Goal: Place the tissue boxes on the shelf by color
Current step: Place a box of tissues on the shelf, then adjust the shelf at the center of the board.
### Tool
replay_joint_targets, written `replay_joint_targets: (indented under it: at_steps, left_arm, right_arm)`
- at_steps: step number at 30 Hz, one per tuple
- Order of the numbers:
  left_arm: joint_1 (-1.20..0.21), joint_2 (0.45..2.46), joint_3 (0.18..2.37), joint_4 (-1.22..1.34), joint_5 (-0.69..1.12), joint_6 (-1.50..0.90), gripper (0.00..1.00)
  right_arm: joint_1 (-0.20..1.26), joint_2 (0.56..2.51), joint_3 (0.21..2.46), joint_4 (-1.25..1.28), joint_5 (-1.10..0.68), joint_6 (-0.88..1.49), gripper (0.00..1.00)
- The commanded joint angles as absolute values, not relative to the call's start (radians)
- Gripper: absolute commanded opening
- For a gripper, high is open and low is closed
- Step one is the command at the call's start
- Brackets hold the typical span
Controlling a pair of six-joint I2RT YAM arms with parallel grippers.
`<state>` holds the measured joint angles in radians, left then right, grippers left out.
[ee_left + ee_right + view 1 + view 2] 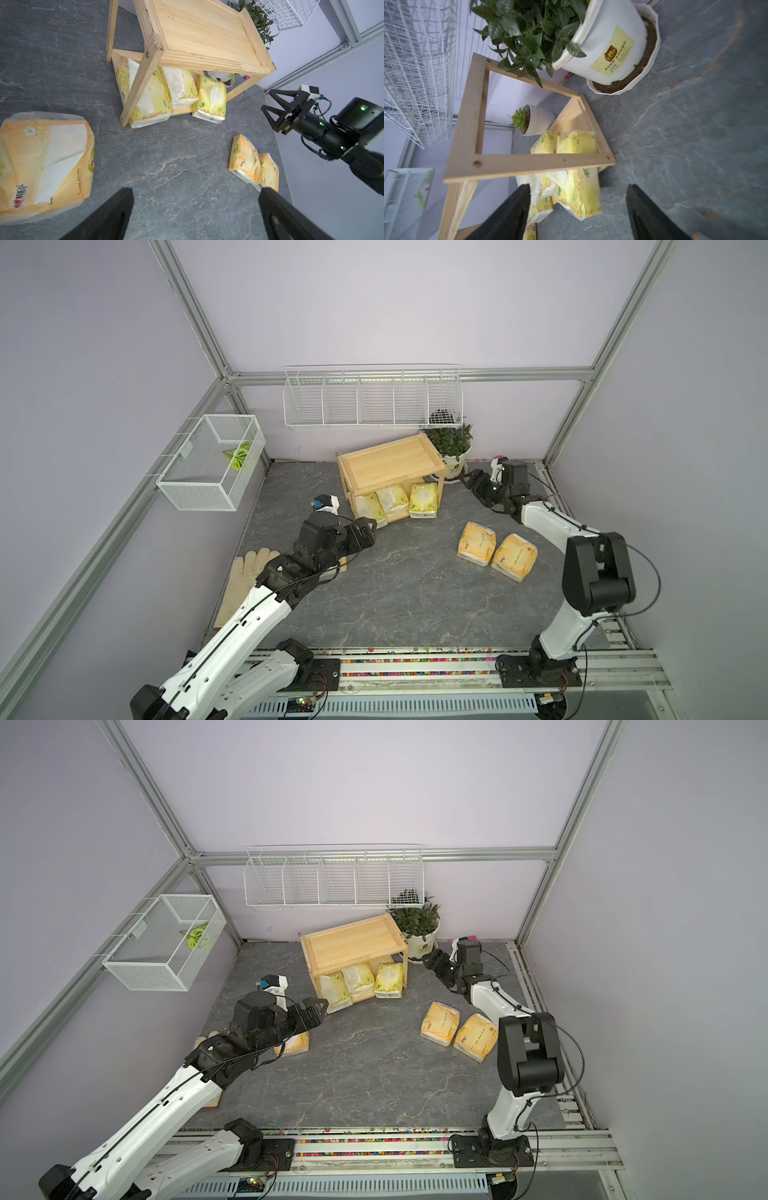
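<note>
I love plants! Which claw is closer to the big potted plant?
Right. The right claw hangs just beside the potted plant; the left claw is across the shelf, by its other front corner.

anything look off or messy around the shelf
Yes: on the shelf's lower tier, the right-hand lemon-yellow pack tips off the front edge onto the table, and the two beside it have loose tissue pulled out.
</note>
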<state>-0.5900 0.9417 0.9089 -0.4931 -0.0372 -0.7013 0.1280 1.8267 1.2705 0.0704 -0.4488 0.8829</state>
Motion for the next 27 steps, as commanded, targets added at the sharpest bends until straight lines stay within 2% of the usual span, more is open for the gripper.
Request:
replay_joint_targets:
  at_steps: [1,15,27]
  left_arm:
    - [-0.591,0.963,0.942,-0.514,-0.048,-0.68,1.0]
    - [-0.59,0.98,0.971,-0.528,-0.055,-0.678,1.0]
    - [-0.591,0.987,0.966,-0.518,-0.045,-0.684,1.0]
  right_arm:
    - [0.133,1.946,1.385,0.026,-0.675,0.93,0.76]
    - [0.129,2.244,1.744,-0.092,-0.84,0.919,0.73]
    - [0.132,2.172,1.603,0.011,-0.94,0.882,0.69]
